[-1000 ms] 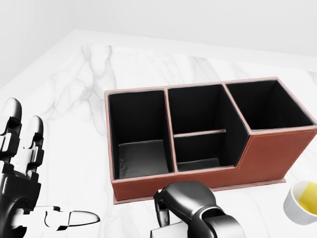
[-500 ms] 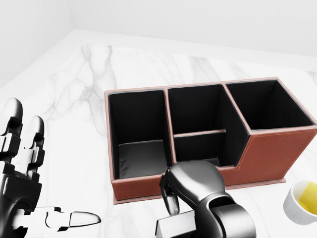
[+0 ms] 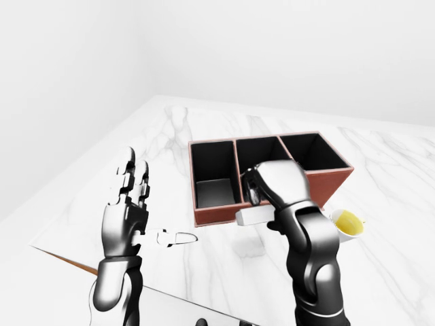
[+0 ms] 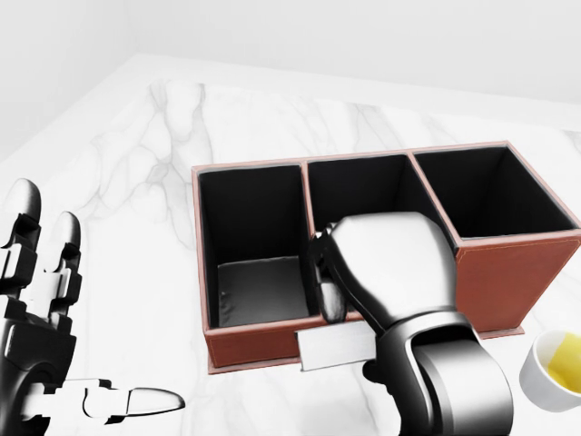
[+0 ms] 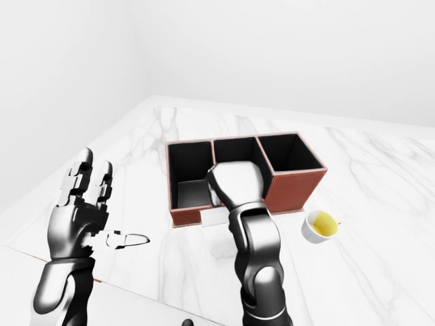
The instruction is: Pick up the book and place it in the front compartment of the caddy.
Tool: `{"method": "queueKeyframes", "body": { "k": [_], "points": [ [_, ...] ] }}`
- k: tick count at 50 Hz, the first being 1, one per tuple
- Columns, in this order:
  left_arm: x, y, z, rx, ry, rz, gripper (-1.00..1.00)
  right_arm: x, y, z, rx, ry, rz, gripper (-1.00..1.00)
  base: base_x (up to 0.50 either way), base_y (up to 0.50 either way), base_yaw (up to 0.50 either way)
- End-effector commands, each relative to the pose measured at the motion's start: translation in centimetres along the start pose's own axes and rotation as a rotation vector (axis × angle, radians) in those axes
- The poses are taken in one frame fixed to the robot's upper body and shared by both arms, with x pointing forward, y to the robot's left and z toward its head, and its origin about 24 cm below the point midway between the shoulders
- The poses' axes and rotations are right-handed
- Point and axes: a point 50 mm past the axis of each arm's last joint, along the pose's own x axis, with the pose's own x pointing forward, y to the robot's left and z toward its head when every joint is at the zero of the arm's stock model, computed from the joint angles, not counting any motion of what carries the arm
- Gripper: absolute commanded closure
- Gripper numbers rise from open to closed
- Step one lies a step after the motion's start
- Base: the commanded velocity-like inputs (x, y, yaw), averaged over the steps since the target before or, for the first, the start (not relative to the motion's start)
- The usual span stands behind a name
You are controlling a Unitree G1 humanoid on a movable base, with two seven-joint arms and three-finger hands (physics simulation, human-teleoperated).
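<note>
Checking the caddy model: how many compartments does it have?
4 by what shows: left, right, and two in the middle, the nearer hidden behind the right hand.

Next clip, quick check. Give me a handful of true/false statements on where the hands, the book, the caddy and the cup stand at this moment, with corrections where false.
1. The right hand is closed on the pale book. True.
2. The book already lies inside a compartment of the caddy. False: in the head view it is at the caddy's lower outer wall, held by the hand.
3. The left hand is open and holds nothing. True.
4. The cup with yellow contents sits inside the caddy. False: it stands on the marble table, to the right of the caddy.
5. The caddy's leftmost compartment is stuffed with objects. False: only its dark floor shows.
</note>
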Motion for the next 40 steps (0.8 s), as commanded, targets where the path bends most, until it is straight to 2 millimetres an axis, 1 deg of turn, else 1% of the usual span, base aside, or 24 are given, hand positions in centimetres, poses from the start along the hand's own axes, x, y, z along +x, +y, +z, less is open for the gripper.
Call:
{"method": "queueKeyframes", "body": {
  "k": [1,11,33,34,35,37,40],
  "points": [
    [0.0,0.1,0.1,0.001,-0.005,0.002,-1.0,-1.3,-3.7,0.0,-0.034,0.059,-0.19,1.0,0.0,0.0,0.0],
    [0.0,0.0,-0.1,0.001,0.005,0.002,-1.0,-2.9,-5.4,0.2,-0.033,0.091,-0.296,1.0,0.0,0.0,0.0],
    [0.0,0.0,-0.1,0.001,0.005,0.002,-1.0,-3.0,-5.4,0.2,-0.028,0.095,-0.296,1.0,0.0,0.0,0.0],
    [0.0,0.1,0.0,0.001,0.001,0.003,-1.0,-2.9,-5.8,0.2,-0.038,0.099,-0.316,1.0,0.0,0.0,0.0],
    [-0.1,0.2,0.3,-0.001,-0.01,0.005,-1.0,-2.7,-6.9,0.2,-0.054,0.112,-0.368,1.0,0.0,0.0,0.0],
    [0.0,0.2,0.4,0.001,-0.017,0.006,-1.0,-2.6,-7.3,0.1,-0.065,0.117,-0.384,1.0,0.0,0.0,0.0],
    [0.2,0.1,-0.1,-0.001,-0.002,0.003,-1.0,-1.9,-8.2,0.0,-0.091,0.125,-0.415,1.0,0.0,0.0,0.0]
  ]
}}
